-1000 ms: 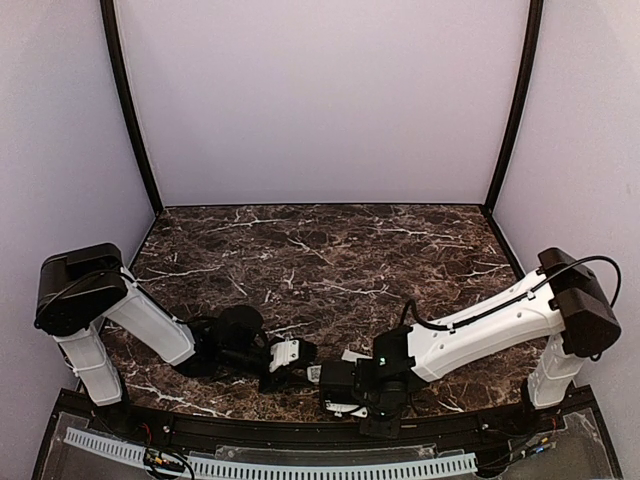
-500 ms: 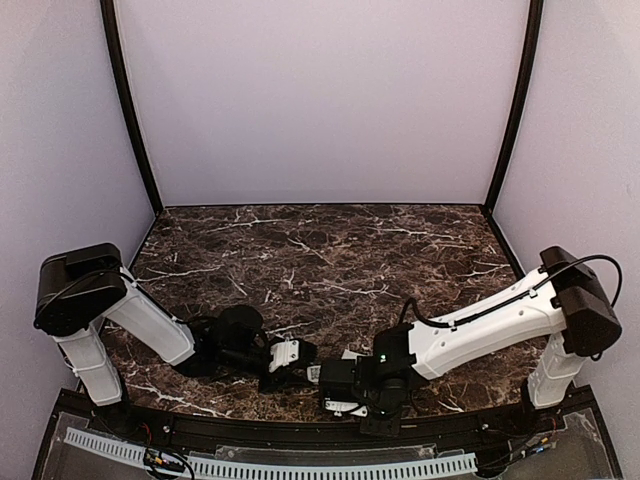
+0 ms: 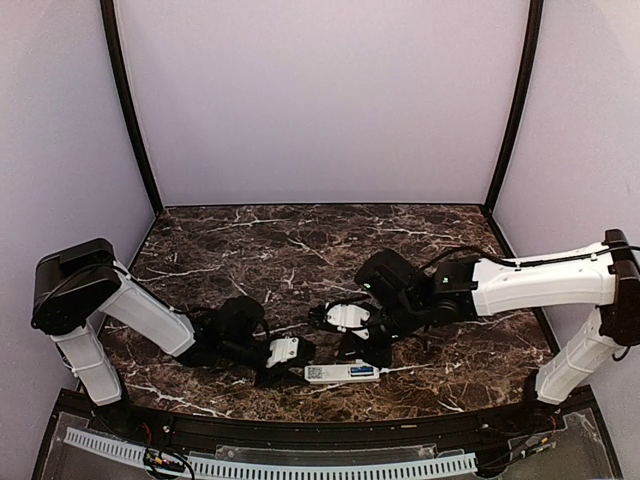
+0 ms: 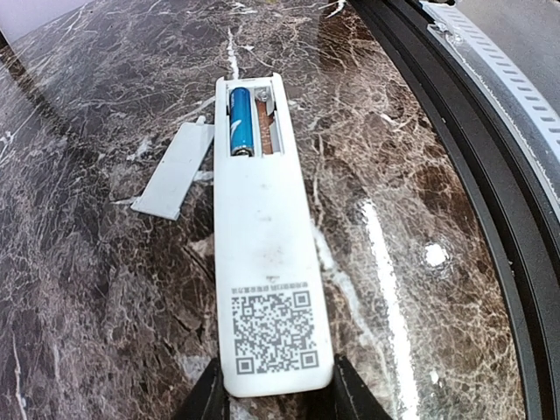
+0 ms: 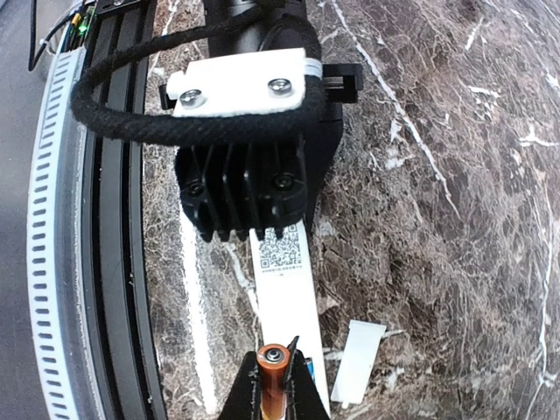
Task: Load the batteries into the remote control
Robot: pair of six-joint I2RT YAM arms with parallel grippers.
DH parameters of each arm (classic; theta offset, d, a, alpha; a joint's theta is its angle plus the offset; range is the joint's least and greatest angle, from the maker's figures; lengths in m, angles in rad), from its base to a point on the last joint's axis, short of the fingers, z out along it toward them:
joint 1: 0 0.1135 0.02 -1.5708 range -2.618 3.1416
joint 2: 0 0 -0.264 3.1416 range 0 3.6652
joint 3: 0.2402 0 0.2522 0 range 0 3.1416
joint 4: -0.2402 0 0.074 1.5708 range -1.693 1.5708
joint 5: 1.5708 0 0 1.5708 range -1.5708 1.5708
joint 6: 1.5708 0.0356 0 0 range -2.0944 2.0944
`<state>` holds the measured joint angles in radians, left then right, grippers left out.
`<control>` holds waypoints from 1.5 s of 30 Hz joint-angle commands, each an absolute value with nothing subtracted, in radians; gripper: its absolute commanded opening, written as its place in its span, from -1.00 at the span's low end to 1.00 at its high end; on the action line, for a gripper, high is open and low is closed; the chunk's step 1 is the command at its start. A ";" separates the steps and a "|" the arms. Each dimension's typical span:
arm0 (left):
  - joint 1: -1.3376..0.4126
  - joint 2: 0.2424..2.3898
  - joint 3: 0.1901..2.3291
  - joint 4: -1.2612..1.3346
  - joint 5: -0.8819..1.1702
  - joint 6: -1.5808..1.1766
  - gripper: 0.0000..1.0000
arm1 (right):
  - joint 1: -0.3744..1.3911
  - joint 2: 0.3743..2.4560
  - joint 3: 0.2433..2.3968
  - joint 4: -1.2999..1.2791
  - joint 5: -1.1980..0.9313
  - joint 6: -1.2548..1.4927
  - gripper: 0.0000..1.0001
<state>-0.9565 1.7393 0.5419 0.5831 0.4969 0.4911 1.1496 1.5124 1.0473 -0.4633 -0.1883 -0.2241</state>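
The remote control [image 4: 267, 254] lies back up on the marble with its QR sticker toward my left gripper [image 4: 276, 395], which is shut on its near end. At the far end the recess holds the blue battery [image 4: 241, 121] in one slot; the slot beside it is bare. In the top view the remote control [image 3: 342, 373] lies near the front edge, my left gripper [image 3: 288, 362] at its left end. My right gripper [image 5: 273, 363] is shut on the orange-red battery [image 5: 272, 387], hovering above the remote control's [image 5: 289, 280] recess end. My right gripper [image 3: 368, 350] is just behind the remote.
A loose white battery cover [image 4: 175, 171] lies flat on the marble beside the recess, also seen as the cover [image 5: 357, 360] in the right wrist view. The table's black front rail [image 4: 472, 149] runs close along the remote's other side.
My right arm has swung from low at the front edge to behind the remote, its jaws now closed on the orange-red battery. The remote shows uncovered in the top view. The left arm stayed put.
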 commanded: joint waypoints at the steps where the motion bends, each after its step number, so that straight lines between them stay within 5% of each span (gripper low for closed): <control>1: -0.936 1.724 0.544 0.430 0.536 0.531 -1.00 | 1.113 1.561 1.013 -0.316 -0.296 -0.340 -1.00; 45: -0.796 1.693 0.602 0.198 0.626 0.713 -1.00 | 1.048 1.707 0.950 -0.241 -0.386 -0.434 -1.00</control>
<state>-0.8143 1.7123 0.6067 0.3195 0.6399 0.6708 1.0409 1.6890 0.9447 -0.2707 -0.3847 -0.4583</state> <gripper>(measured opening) 0.333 0.049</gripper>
